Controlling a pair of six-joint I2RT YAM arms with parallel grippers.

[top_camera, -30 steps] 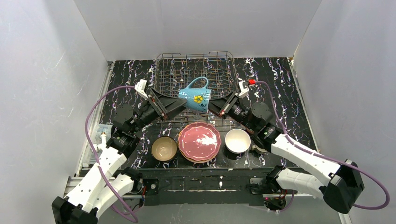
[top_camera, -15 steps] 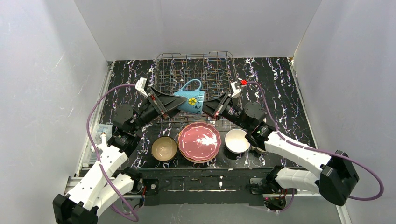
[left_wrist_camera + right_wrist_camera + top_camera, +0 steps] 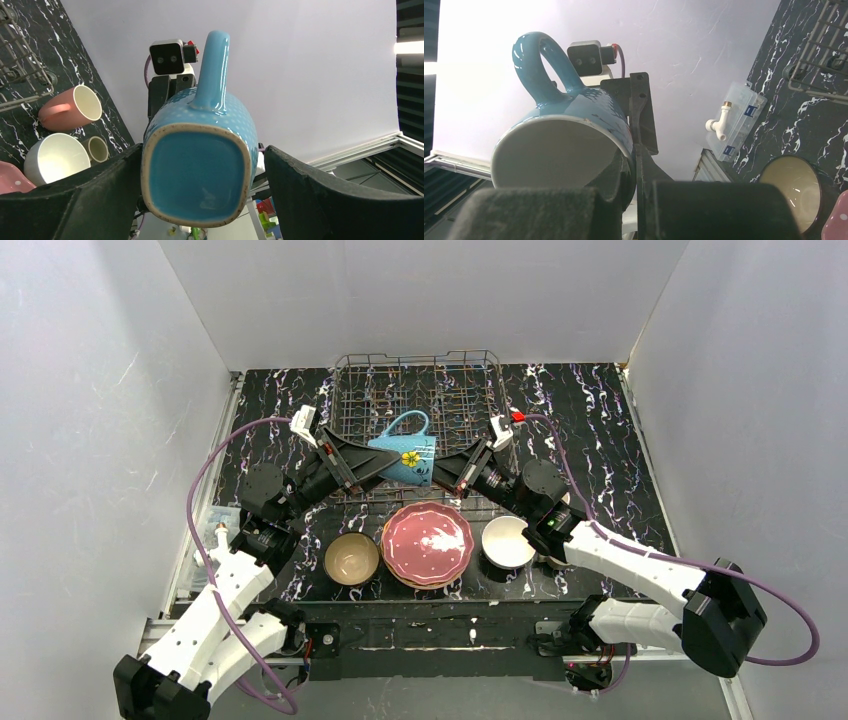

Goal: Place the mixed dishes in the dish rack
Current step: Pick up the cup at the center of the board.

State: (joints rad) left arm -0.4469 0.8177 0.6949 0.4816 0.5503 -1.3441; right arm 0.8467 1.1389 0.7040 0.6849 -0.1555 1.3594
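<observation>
because the two grippers meet over the front half of the grey wire dish rack (image 3: 420, 356), the overhead view loses the tine rows beneath them, and it does not show whether the teal ceramic mug (image 3: 405, 454) with a yellow flower clears the wires or rests on them. the mug lies tilted on its side between the grippers, handle toward the rear of the rack, mouth toward the right gripper (image 3: 437, 471), base toward the left gripper (image 3: 374, 462). the right gripper pinches the mug wall at the rim, one finger inside the mouth and one outside. the left gripper stands spread, its fingers (image 3: 320, 200) flanking the squarish base; a thin gap shows beside one finger, and contact at the other cannot be made out. on the black marbled table (image 3: 600, 420) in front of the rack sit a tan bowl (image 3: 352, 558), a scalloped pink plate (image 3: 428, 542) and a white bowl (image 3: 508, 540) in a row. an orange plate (image 3: 400, 580) under the pink one shows only as a thin rim. the right arm (image 3: 620, 560) covers what lies beside the white bowl in the overhead view; the left wrist view shows there a pink mug (image 3: 70, 107) on its side and a small dull-rimmed mug (image 3: 97, 149), colour hard to tell. a clear plastic box (image 3: 736, 125) sits at the left table edge, its contents unclear.
</observation>
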